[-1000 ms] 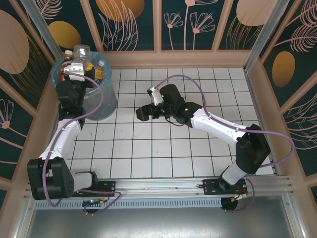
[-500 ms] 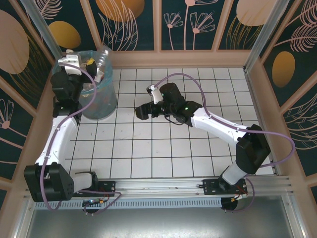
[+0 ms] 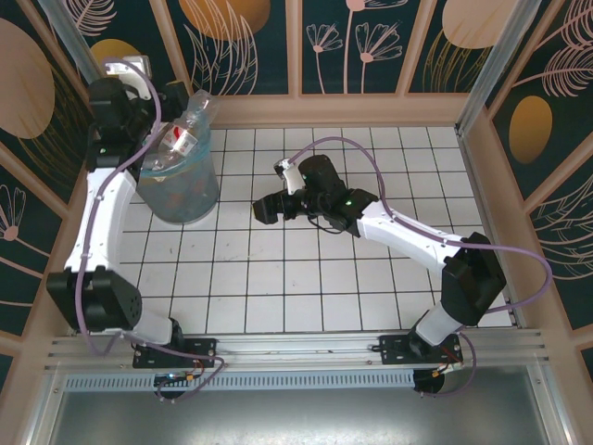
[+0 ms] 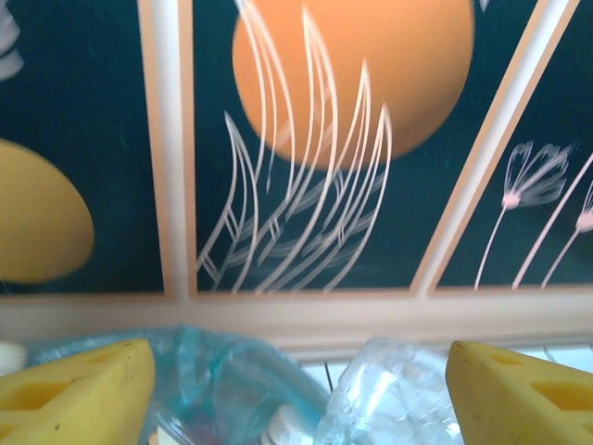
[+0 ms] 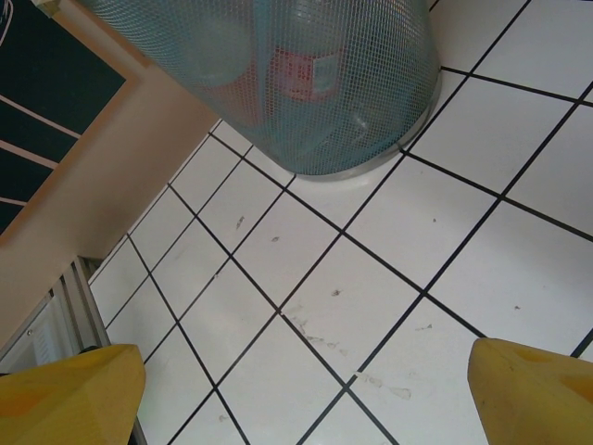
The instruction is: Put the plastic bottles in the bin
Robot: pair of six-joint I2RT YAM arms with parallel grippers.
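The bin (image 3: pixel 185 190), a grey mesh tub lined with a light-blue bag, stands at the table's far left corner. One clear plastic bottle (image 3: pixel 186 133) with a red label lies tilted across its top, its end poking past the rim. My left gripper (image 3: pixel 175 95) hangs open above the bin's back edge. In the left wrist view its yellow fingers (image 4: pixel 79 394) stand wide apart over the blue bag (image 4: pixel 218 375) and the clear bottle (image 4: pixel 394 399). My right gripper (image 3: pixel 265 211) hovers open over the tiles right of the bin. Through the bin's mesh (image 5: pixel 306 88) a red-labelled bottle (image 5: pixel 301 72) shows.
The white tiled table (image 3: pixel 352 278) is boxed in by patterned walls with wooden frames (image 3: pixel 334 109). The right arm (image 3: pixel 408 232) reaches across the table's middle. The bin's base (image 5: pixel 371 171) sits close ahead of the right gripper (image 5: pixel 301 399).
The left arm has risen and drawn back toward the far left wall while its jaws widened. The clear bottle it carried now rests on top of the bin. The right arm has barely moved.
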